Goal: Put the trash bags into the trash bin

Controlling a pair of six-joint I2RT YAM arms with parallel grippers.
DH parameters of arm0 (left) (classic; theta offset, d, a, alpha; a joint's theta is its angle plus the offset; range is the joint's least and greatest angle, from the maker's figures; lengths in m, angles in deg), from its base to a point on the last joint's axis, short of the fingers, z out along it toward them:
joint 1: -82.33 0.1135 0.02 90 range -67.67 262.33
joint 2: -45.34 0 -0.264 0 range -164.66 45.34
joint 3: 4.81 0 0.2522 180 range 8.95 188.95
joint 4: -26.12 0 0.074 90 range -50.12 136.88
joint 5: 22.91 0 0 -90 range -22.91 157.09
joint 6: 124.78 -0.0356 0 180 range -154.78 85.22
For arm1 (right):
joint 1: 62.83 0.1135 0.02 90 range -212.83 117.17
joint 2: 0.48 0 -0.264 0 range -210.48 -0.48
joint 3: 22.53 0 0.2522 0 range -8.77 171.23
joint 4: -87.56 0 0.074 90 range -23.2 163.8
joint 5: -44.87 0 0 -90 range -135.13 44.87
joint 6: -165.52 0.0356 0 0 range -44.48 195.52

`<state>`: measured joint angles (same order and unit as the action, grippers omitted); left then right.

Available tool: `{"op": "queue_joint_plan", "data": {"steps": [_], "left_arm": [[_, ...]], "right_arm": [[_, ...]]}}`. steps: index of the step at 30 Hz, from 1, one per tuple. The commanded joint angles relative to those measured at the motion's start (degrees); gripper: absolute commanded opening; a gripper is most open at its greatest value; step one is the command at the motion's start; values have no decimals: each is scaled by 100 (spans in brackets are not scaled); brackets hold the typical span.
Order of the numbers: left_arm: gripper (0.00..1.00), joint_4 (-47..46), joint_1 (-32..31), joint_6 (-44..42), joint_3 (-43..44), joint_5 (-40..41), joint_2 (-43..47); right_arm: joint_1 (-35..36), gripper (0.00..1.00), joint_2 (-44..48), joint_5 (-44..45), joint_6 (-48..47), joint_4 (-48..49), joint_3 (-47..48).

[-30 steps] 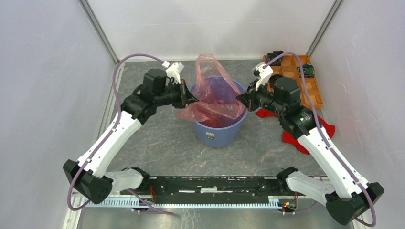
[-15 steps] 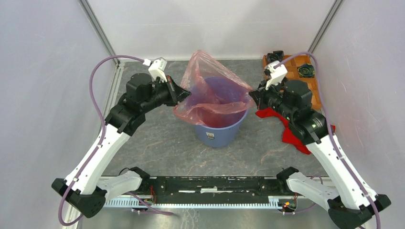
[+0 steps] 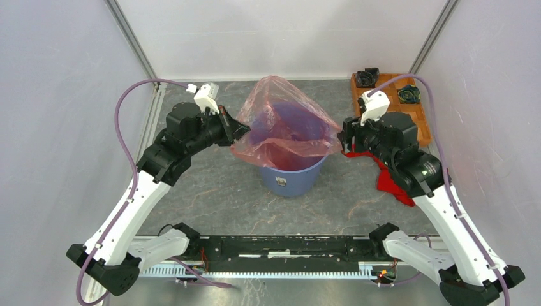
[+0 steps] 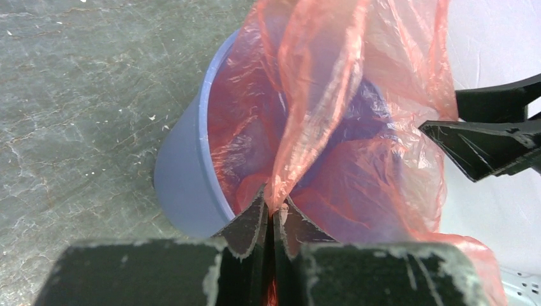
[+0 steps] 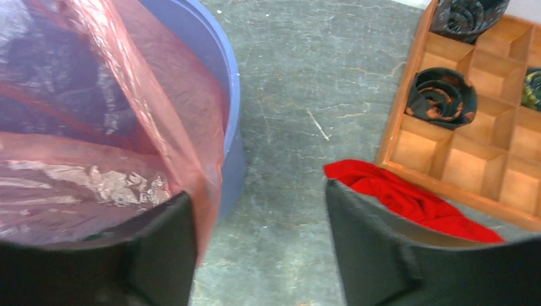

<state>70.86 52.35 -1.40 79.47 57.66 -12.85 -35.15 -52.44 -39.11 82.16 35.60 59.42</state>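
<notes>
The translucent red-pink trash bag (image 3: 287,127) is spread wide over the blue trash bin (image 3: 290,175), its lower part hanging inside. My left gripper (image 3: 242,131) sits at the bin's left rim, shut on a gathered edge of the bag (image 4: 332,95), pinched at the fingertips (image 4: 273,207). At the bin's right rim my right gripper (image 3: 341,137) is open (image 5: 258,210). The bag film (image 5: 96,127) drapes over its left finger, and bare table shows between the jaws. The bin's blue wall (image 5: 226,95) is just left of that gap.
A solid red cloth (image 3: 389,178) lies on the table under the right arm, close to the right finger (image 5: 408,197). An orange compartmented tray (image 3: 418,118) with dark rolled items stands at the back right. White walls enclose the grey table.
The arms drew apart, stretching the bag's mouth across the bin. The right gripper then opened and let go of its edge; the left stays clamped.
</notes>
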Motion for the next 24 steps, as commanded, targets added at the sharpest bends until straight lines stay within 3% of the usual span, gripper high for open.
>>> {"op": "queue_joint_plan", "data": {"steps": [1,4,6,7,11,13,17,24], "left_arm": [[9,-235,27,42,-3,-341,137],[8,-284,27,87,-33,-455,133],[8,-344,27,133,-74,-561,129],[8,-380,27,152,-91,-616,130],[8,-452,26,201,-133,-758,124],[8,-462,26,212,-124,-791,116],[8,-506,21,257,-117,-848,102],[9,-525,26,274,-72,-891,105]], "right_arm": [[-5,85,290,-227,366,-563,655],[-3,90,551,-219,1244,-698,789],[0,91,906,-881,1978,-161,323],[0,96,1086,-1279,2370,232,48],[-3,97,1452,-2317,3742,1352,-810],[-1,97,1565,-2292,4096,1455,-932],[-2,98,1804,-1247,4150,933,-964],[-5,76,1574,-1773,4356,1326,-1291]]}}
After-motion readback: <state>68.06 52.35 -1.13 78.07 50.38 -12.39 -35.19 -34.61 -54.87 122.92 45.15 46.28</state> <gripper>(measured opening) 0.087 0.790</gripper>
